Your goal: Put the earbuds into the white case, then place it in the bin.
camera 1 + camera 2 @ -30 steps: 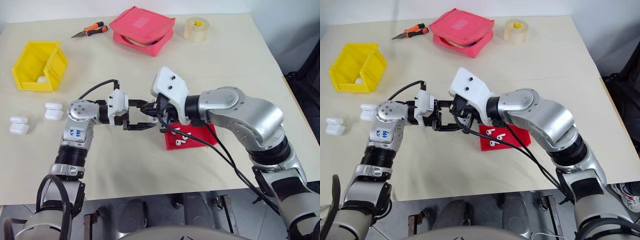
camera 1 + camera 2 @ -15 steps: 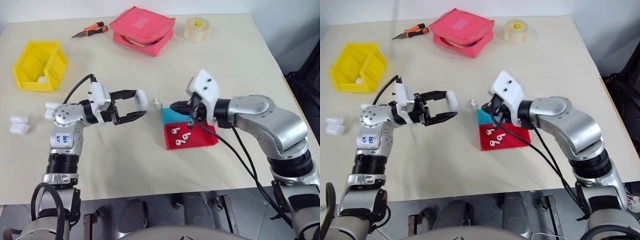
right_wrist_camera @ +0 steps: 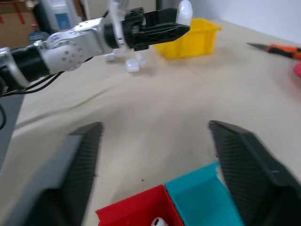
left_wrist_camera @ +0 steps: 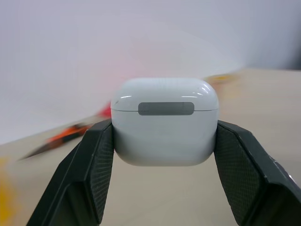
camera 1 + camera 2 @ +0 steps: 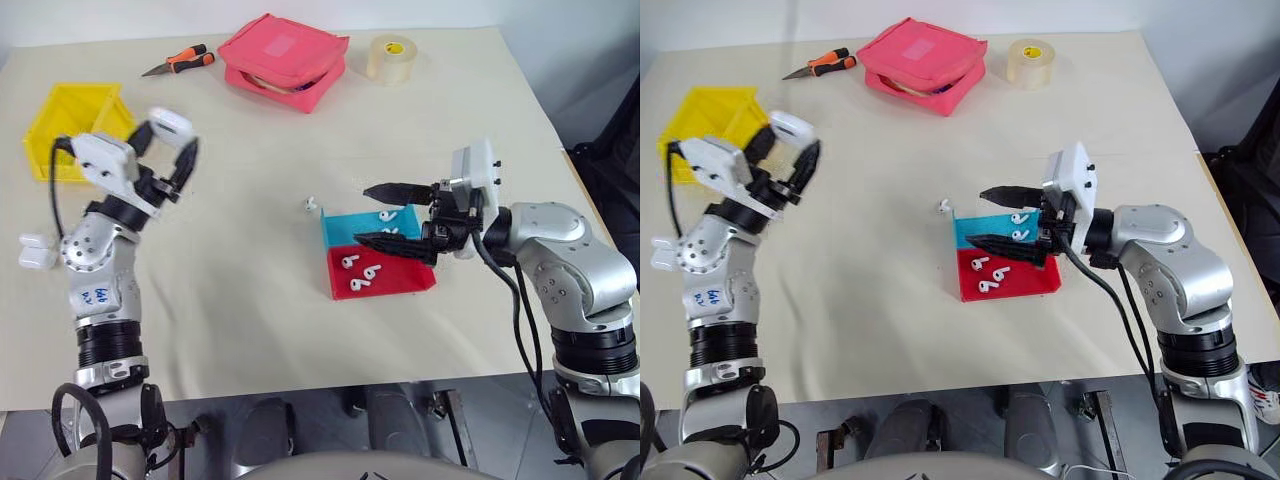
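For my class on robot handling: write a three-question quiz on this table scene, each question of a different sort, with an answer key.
1. True or false: the left gripper is shut on the white case.
2. Which tray lies nearer the robot, the red tray or the blue tray?
3. Fill in: the right gripper hangs ____ over the trays.

Key:
1. True.
2. The red tray.
3. Open; nothing sits between its fingers.

eyes: head-high, looking down on table [image 5: 300, 330]
left wrist: tight on case [image 4: 164, 120]
right wrist: low, sees bin [image 3: 188, 40]
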You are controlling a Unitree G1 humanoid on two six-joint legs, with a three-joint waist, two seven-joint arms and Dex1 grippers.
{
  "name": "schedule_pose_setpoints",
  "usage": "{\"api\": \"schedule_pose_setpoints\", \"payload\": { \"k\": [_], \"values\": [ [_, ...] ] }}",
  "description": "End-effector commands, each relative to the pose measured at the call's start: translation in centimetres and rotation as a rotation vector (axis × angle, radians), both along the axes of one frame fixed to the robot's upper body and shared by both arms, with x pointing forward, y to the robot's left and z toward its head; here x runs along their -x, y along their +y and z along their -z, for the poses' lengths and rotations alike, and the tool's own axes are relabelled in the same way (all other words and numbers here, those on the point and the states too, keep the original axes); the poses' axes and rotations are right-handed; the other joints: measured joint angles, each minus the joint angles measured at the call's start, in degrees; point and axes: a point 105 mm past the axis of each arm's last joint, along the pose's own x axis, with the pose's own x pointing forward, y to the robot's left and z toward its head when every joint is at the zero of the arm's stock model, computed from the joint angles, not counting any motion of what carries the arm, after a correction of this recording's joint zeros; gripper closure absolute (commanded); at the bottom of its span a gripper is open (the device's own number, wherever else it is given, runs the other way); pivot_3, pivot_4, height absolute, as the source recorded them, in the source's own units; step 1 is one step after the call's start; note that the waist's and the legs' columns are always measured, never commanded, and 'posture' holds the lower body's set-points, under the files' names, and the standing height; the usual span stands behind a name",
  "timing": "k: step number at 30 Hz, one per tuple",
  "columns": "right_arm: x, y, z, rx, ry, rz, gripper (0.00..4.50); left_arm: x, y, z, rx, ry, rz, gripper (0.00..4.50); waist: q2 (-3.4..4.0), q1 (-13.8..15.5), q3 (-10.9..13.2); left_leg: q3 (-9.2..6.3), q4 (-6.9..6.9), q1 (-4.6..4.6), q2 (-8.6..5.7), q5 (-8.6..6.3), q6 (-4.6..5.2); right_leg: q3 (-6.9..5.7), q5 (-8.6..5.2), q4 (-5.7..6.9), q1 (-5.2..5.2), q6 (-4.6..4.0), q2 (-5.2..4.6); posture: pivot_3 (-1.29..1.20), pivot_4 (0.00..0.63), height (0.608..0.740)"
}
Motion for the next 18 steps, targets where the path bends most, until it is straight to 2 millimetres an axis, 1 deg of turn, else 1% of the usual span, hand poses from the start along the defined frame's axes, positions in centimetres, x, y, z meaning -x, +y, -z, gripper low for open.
{"api": "schedule_pose_setpoints", "payload": {
  "k": [1, 2, 3, 5, 9, 11, 14, 16, 18],
  "values": [
    [-0.3, -0.2, -0.6, -0.001, -0.044, -0.009, 0.01, -0.2, 5.2, -2.2, 0.057, -0.026, -0.27, 1.72, -0.01, 0.3, 0.0, -0.01, 0.01, -0.01, 0.0, 0.0, 0.0, -0.01, 0.0, 0.0, 0.0, 0.0, 0.0, 0.0, 0.15, 0.74],
    [-0.4, -0.1, -0.5, 0.001, -0.045, -0.008, 0.01, -0.3, 6.6, -2.3, 0.066, -0.015, -0.34, 1.72, 0.0, 0.3, 0.0, 0.0, 0.01, 0.0, -0.01, 0.0, 0.0, -0.01, 0.0, 0.01, 0.0, 0.0, 0.0, 0.0, 0.15, 0.74],
    [-0.5, -0.1, -0.5, 0.002, -0.046, -0.007, 0.01, -0.4, 7.5, -2.4, 0.072, -0.008, -0.384, 1.72, 0.0, 0.3, 0.0, 0.0, 0.0, 0.01, -0.01, 0.0, 0.0, -0.01, 0.0, 0.02, 0.0, 0.0, 0.0, 0.0, 0.15, 0.74],
    [-0.5, 0.0, -0.5, 0.004, -0.048, -0.008, 0.01, -0.5, 8.6, -2.5, 0.083, -0.004, -0.432, 1.72, 0.0, 0.3, 0.0, 0.03, -0.02, 0.03, -0.01, 0.0, 0.0, -0.01, 0.0, 0.02, 0.0, 0.0, 0.01, 0.0, 0.15, 0.74],
    [-1.0, 0.1, -0.4, 0.018, -0.053, -0.001, 0.01, -1.2, 12.6, -3.0, 0.067, 0.041, -0.591, 1.72, -0.06, 0.4, 0.0, 0.06, -0.01, 0.01, -0.04, 0.0, 0.0, -0.11, 0.0, 0.01, -0.01, 0.0, 0.01, 0.0, 0.15, 0.74],
    [-1.1, 0.1, -0.4, 0.021, -0.056, 0.0, 0.01, -1.4, 13.9, -2.9, 0.074, 0.071, -0.645, 1.72, -0.06, 0.4, 0.0, 0.07, -0.04, 0.03, -0.04, 0.01, -0.01, -0.11, 0.0, 0.01, -0.01, 0.0, 0.02, 0.0, 0.15, 0.74],
    [-1.1, 0.1, -0.4, 0.025, -0.056, 0.002, 0.01, -1.8, 14.9, -2.9, 0.087, 0.099, -0.673, 1.72, -0.09, 0.4, 0.0, 0.11, -0.05, 0.03, -0.05, 0.01, -0.01, -0.15, 0.0, 0.0, -0.01, 0.0, 0.02, 0.0, 0.15, 0.74],
    [-1.2, 0.1, -0.4, 0.03, -0.055, 0.004, 0.01, -2.4, 14.8, -2.7, 0.081, 0.132, -0.665, 1.72, -0.09, 0.3, 0.0, 0.15, -0.06, 0.04, -0.06, 0.01, 0.0, -0.18, 0.0, 0.0, -0.01, 0.0, 0.01, 0.0, 0.15, 0.74],
    [-1.3, 0.1, -0.4, 0.033, -0.055, 0.007, 0.01, -3.0, 14.1, -2.6, 0.06, 0.158, -0.626, 1.72, -0.1, 0.3, 0.0, 0.16, -0.06, 0.04, -0.07, 0.01, 0.01, -0.19, 0.0, 0.01, -0.01, 0.0, 0.01, 0.0, 0.15, 0.74]
  ]
}}
